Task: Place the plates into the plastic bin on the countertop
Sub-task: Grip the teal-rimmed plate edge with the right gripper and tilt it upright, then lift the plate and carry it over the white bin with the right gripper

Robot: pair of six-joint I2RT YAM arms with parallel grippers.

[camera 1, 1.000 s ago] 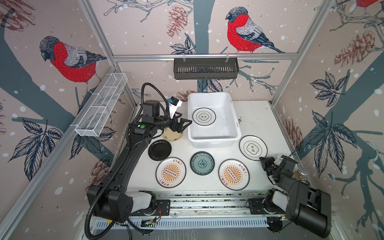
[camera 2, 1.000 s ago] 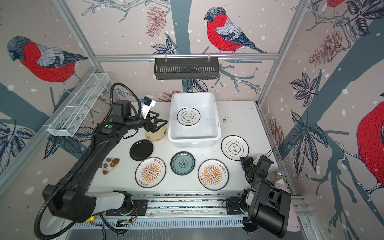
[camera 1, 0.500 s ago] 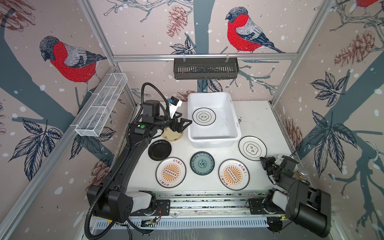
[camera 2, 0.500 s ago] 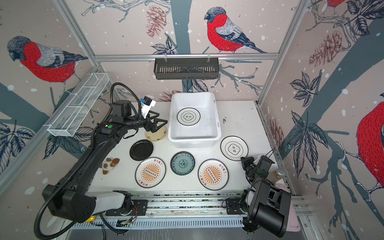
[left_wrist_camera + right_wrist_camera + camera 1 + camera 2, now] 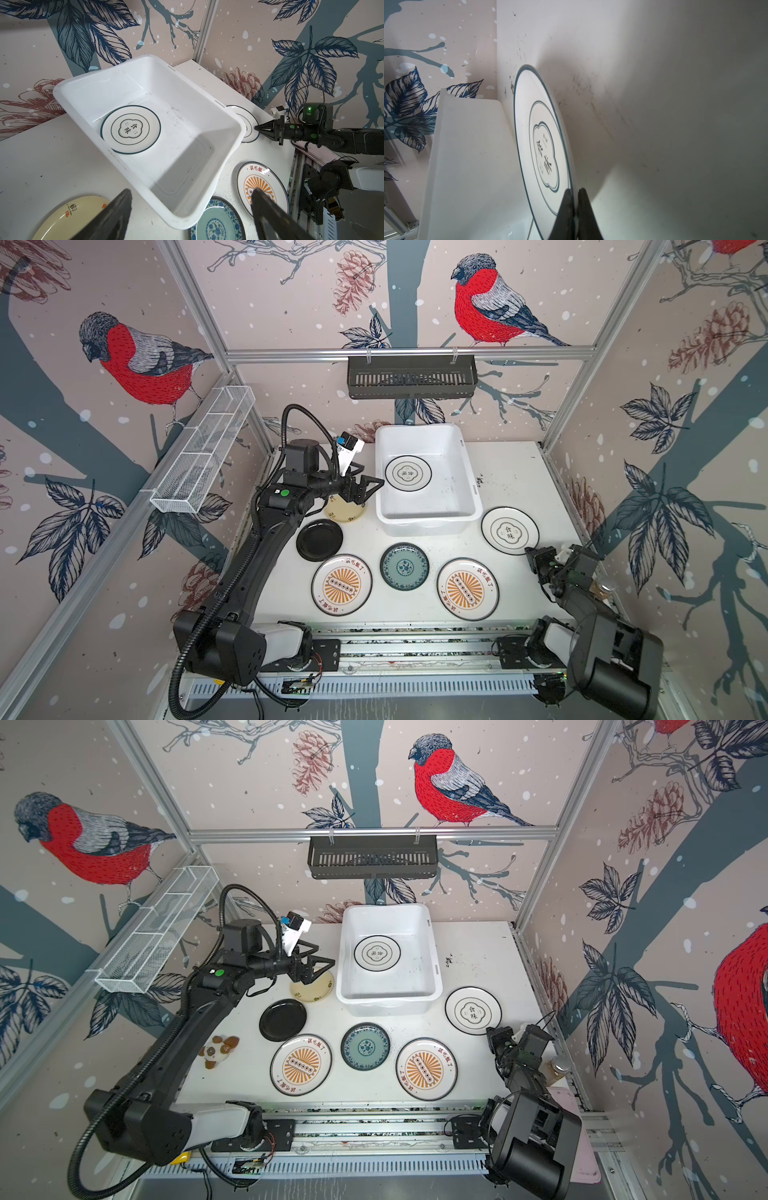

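The white plastic bin [image 5: 428,519] stands at the back of the countertop [image 5: 511,472] with one quatrefoil plate [image 5: 408,473] flat inside. A second quatrefoil plate [image 5: 510,531] lies right of the bin, and my right gripper [image 5: 575,190] is shut on its near rim [image 5: 550,158]. My left gripper [image 5: 370,489] hangs open beside the bin's left wall, above the pale yellow plate [image 5: 345,512]. In front lie the black plate [image 5: 319,540], the teal plate [image 5: 404,566] and two sunburst plates [image 5: 341,585] [image 5: 467,589].
A black slotted rack [image 5: 411,377] hangs on the back rail and a white wire basket [image 5: 203,456] on the left rail. A small brown-and-white object [image 5: 218,1050] lies left of the plates. A small jar [image 5: 557,1067] stands by the right arm.
The right gripper's jaws have closed the last bit onto the plate's rim. The left arm and the other plates are where they were; the gripped plate has shifted back slightly.
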